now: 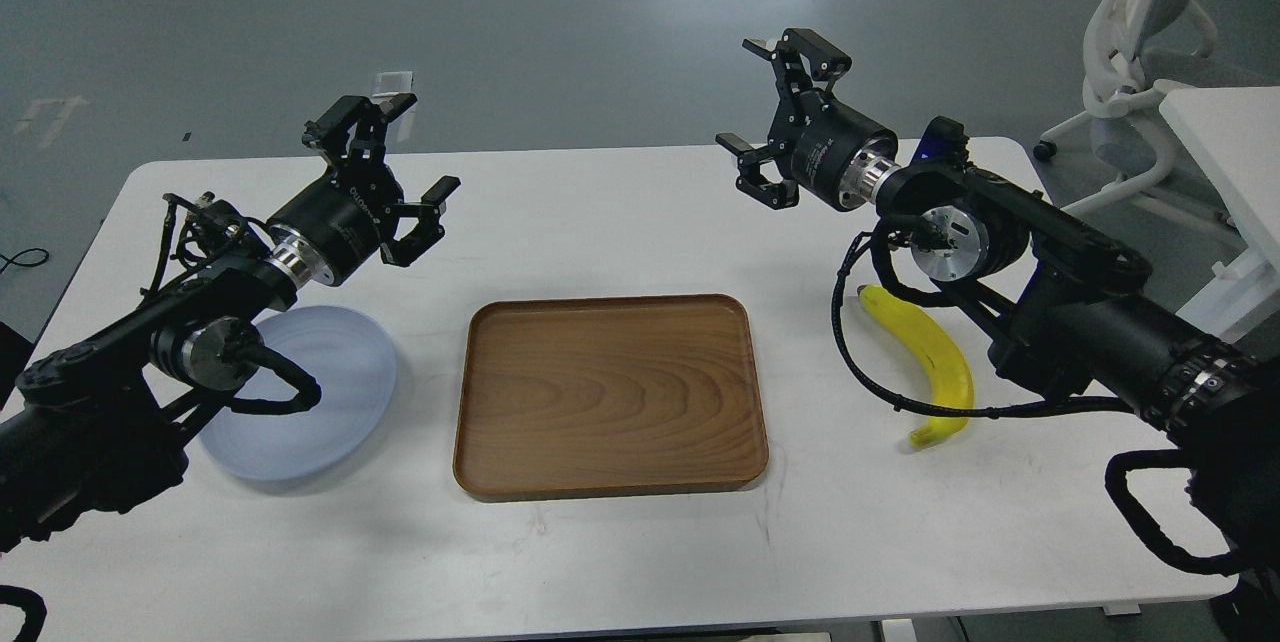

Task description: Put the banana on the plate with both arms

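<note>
Table: a long white rectangular table (620, 212) fills most of the head view, grey floor beyond it.
Chair: a white swivel office chair (1140, 12) stands off the far right corner, beside a second white desk (1225, 147).
Right arm: the black jointed right arm (1080, 312) reaches in from the right, its looped black cable lying over the fruit.
Left arm: the black jointed left arm (150, 352) reaches in from the left, partly covering the dish.
Tray: a brown rectangular wooden tray (610, 397) lies at the table's centre, between the two arms.
Plate: a round, shallow, pale blue-grey plate (330, 382) sits just left of the tray, under the left arm.
Banana: a long curved bright yellow banana (935, 362) lies on the table right of the tray, well apart from the plate, below the right arm.
Right gripper: the black claw-like right gripper (765, 112) hangs above the table's far edge, fingers spread apart, holding nothing.
Left gripper: the black claw-like left gripper (395, 152) hangs above the table, fingers likewise apart and empty.
</note>
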